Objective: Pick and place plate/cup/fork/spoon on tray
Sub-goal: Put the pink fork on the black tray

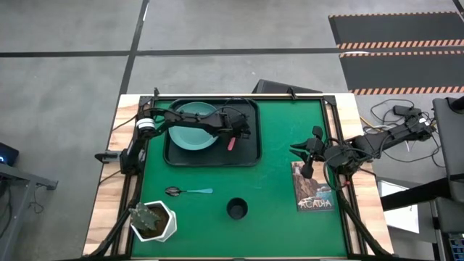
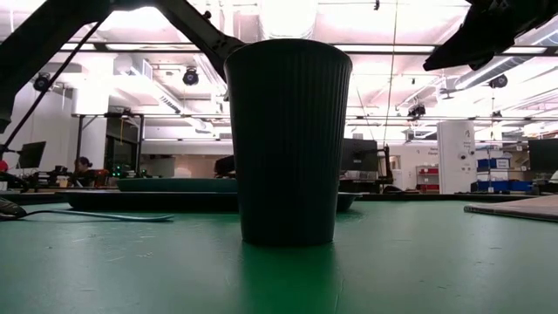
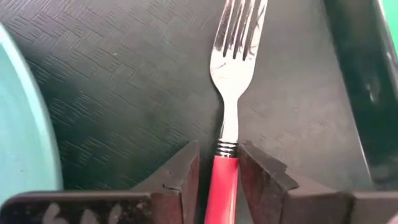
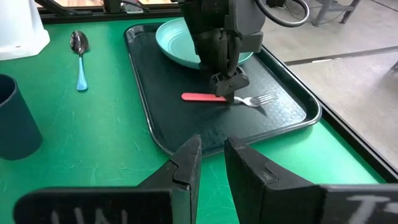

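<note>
On the tray (image 4: 292, 118), left tool (image 3: 219, 171) loosely straddles the flat fork (image 3: 230, 74), tines pointing away.

dark jointed arms, white band, black cables

Overhead looking straight down, table-level behind cup (image 2: 288, 144), wrists close; both see tray (image 4: 292, 121)

The round teal-green plate (image 1: 194, 125) and the pink-handled silver fork (image 4: 231, 98) lie flat inside the black rectangular tray (image 1: 248, 156); the blue-handled spoon (image 1: 188, 191) and the upright dark ribbed cup (image 1: 237, 209) remain on the green desk.
</note>
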You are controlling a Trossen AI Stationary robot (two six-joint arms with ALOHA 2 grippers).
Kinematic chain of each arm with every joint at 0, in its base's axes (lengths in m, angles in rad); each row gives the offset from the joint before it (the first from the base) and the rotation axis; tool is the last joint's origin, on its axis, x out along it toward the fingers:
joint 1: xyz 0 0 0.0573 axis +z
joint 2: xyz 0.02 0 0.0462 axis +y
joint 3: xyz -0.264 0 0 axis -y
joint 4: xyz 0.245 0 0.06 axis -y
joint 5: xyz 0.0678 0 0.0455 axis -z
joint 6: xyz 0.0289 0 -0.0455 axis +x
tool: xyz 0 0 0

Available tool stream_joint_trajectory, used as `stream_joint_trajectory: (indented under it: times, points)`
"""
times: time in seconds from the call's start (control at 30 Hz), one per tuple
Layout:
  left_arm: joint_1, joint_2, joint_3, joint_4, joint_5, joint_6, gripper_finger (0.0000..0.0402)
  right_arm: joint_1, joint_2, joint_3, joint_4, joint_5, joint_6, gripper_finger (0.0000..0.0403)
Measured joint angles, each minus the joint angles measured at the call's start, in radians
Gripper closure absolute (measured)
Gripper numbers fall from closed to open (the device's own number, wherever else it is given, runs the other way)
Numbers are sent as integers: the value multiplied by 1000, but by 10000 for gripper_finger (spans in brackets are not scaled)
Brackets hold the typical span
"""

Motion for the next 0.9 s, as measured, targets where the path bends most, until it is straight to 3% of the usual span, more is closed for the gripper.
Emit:
stream_joint_trajectory:
  times: [0.27, 0.47, 0.6, 0.9]
  points:
    - [-2, -21, 4, -3, 18, 68, 284, 0, 0, 0, 0, 0, 1, 344]
    - [-7, -82, 6, -9, 97, 221, 280, 0, 2, 0, -2, 0, 78, 344]
    - [-27, -160, 6, 2, 146, 371, 280, 0, 13, 0, -3, -9, 141, 352]
    - [-174, -368, -5, 7, 137, 846, 280, -5, 160, 0, 57, -23, 222, 393]
